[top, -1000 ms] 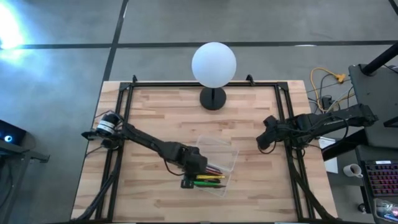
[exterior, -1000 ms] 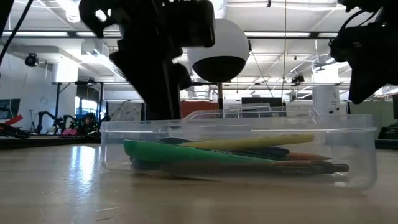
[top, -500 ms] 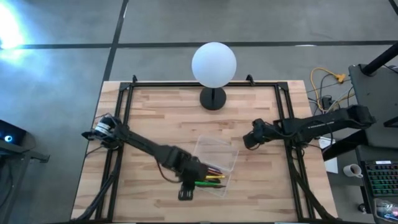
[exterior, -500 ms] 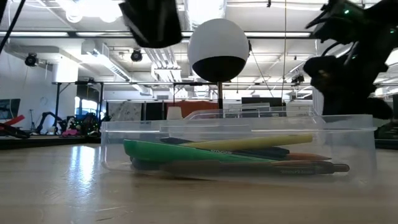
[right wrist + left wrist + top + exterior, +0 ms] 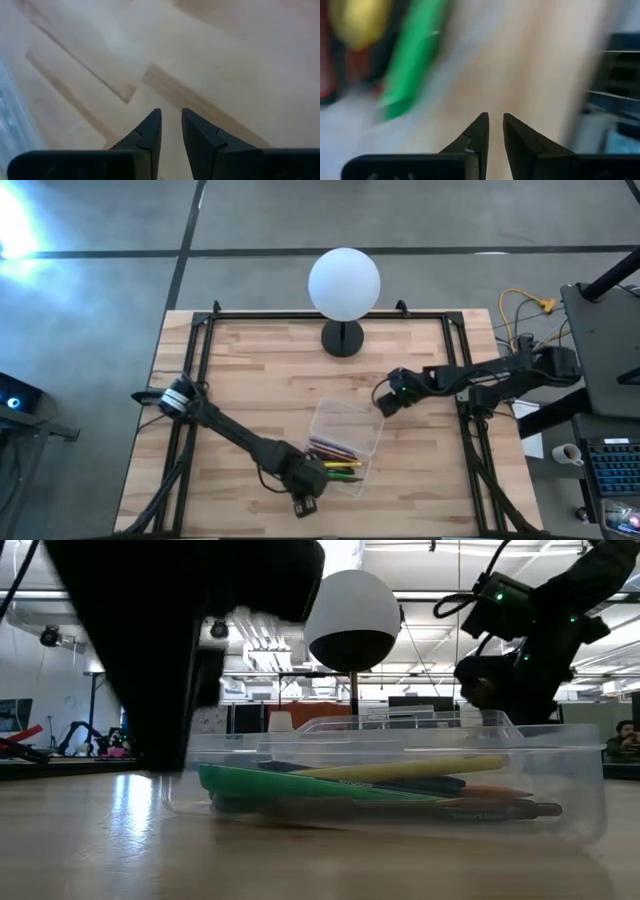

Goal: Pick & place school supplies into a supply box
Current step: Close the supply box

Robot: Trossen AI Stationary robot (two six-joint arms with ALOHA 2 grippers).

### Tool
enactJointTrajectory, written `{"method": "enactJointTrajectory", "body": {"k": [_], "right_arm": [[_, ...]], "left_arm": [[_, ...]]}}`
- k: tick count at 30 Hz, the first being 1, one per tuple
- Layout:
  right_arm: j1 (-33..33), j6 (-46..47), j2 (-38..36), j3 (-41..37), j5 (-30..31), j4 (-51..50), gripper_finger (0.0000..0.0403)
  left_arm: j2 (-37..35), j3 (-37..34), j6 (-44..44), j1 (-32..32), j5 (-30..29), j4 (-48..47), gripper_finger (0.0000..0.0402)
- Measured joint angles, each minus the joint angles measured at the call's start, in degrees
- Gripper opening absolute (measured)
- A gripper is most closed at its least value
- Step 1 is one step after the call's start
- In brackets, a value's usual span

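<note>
The clear supply box (image 5: 345, 442) stands on the wooden table, right of the middle. In it lie the school supplies: a green marker (image 5: 280, 785), a yellow pencil (image 5: 420, 768) and dark pens (image 5: 335, 450). My left gripper (image 5: 305, 505) hangs just past the box's near left corner. Its fingers (image 5: 495, 120) are almost together with nothing between them, and the green marker (image 5: 412, 55) shows blurred beyond them. My right gripper (image 5: 383, 402) hovers by the box's far right corner, over bare wood. A narrow gap shows between its fingers (image 5: 171, 116), with nothing in it.
A white globe lamp (image 5: 344, 285) on a black base stands at the table's far edge, behind the box. Black frame rails (image 5: 200, 360) run along the table's left and right sides. Bare wood lies left of the box and along the near edge.
My left gripper has drawn back from over the box's near left part toward the table's near edge, past the box's corner. My right gripper has moved toward the table's left, from near the right rail up to the box's far right corner. The box and supplies have stayed put.
</note>
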Motion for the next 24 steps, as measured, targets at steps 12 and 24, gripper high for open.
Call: {"method": "enactJointTrajectory", "body": {"k": [12,24], "right_arm": [[0.3,-3.6,5.5,3.5,-12.1,6.4,0.0068],[1.8,-0.1,-0.2,8.6,-17.9,4.8,0.0068]], "left_arm": [[-2.4,-10.2,-10.2,1.4,-11.1,-5.5,0.0040],[-2.2,-12.0,1.2,6.8,-17.3,-3.2,0.0040]]}}
